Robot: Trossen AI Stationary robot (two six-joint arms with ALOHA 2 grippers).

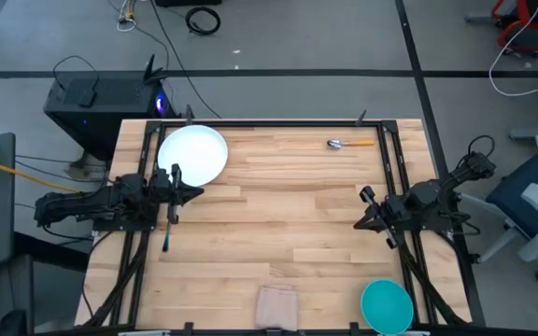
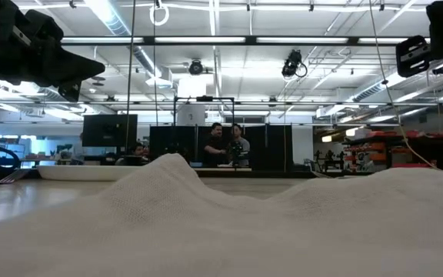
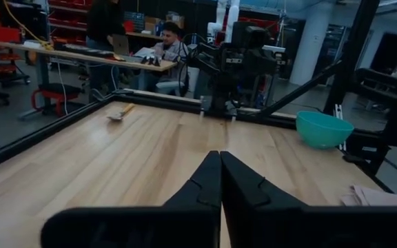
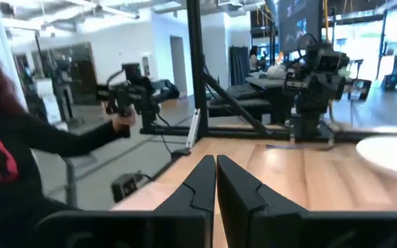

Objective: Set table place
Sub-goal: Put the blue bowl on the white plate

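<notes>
The white round plate (image 1: pixel 194 155) lies flat on the table (image 1: pixel 278 224) at the far left; its rim also shows in the right wrist view (image 4: pixel 391 153). The blue-handled fork (image 1: pixel 167 233) lies on the wood below my left gripper. The orange-handled spoon (image 1: pixel 351 144) lies near the far right edge; it also shows in the left wrist view (image 3: pixel 120 113). The teal bowl (image 1: pixel 387 305) stands at the near right corner and shows in the left wrist view (image 3: pixel 324 128). My left gripper (image 1: pixel 198 193) is shut and empty above the table's left side. My right gripper (image 1: pixel 359 222) is shut and empty at the right side.
A folded beige cloth (image 1: pixel 276 304) lies at the near edge, filling the low view (image 2: pixel 221 223). Black rails (image 1: pixel 395 168) run along the table's sides. People stand beyond the table (image 4: pixel 5 165). Bare wood lies in the table's middle.
</notes>
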